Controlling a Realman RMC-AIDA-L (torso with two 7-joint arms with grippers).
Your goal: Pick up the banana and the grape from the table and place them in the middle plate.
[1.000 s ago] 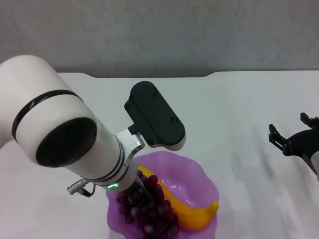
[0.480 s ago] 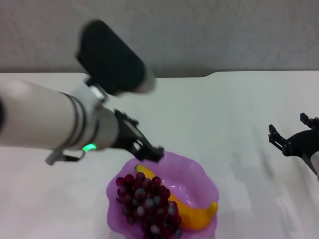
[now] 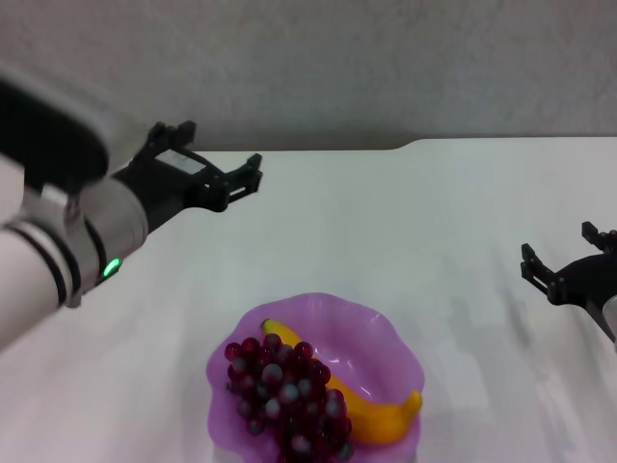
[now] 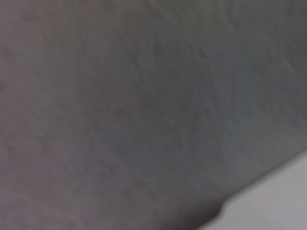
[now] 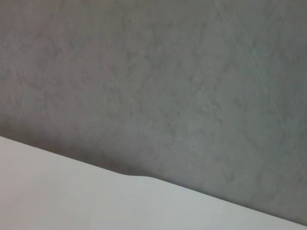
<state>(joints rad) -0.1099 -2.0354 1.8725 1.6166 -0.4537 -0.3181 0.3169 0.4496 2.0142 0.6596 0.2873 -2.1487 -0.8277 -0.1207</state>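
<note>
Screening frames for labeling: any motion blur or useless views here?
Head view: left arm smeared by motion, left gripper readable; grape, banana and right gripper sharp. Left wrist view: soft, nearly all grey wall. Right wrist view: sharp, only wall and the table edge.

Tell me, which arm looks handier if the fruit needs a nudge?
Probably the left. The left gripper hangs open above the table just behind the middle plate holding the banana and grape; the right gripper hangs at the right edge of the head view.
</note>
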